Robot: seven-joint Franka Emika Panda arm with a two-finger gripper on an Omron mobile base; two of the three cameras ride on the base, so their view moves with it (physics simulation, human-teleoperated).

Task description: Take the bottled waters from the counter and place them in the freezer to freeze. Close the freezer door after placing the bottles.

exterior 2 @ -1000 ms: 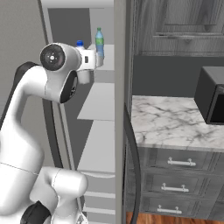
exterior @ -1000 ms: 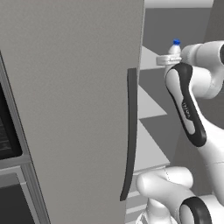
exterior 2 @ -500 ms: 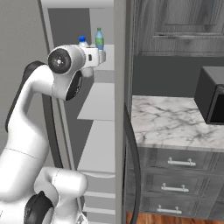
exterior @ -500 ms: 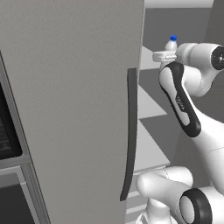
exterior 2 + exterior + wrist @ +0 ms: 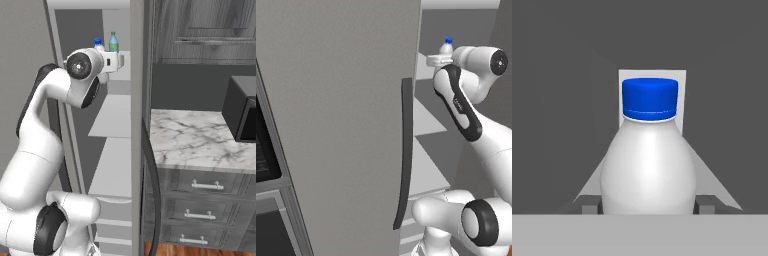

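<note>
A: We have the white bottle clamped upright in our gripper, a finger on each flank, because it has to stand on the shelf inside the open freezer.

B: And the green bottle?

A: Already standing in there, just beside ours. The door stands wide open.

B: What's changed from a second ago?

A: We've lifted and reached deeper; the cap sits higher up.
</note>
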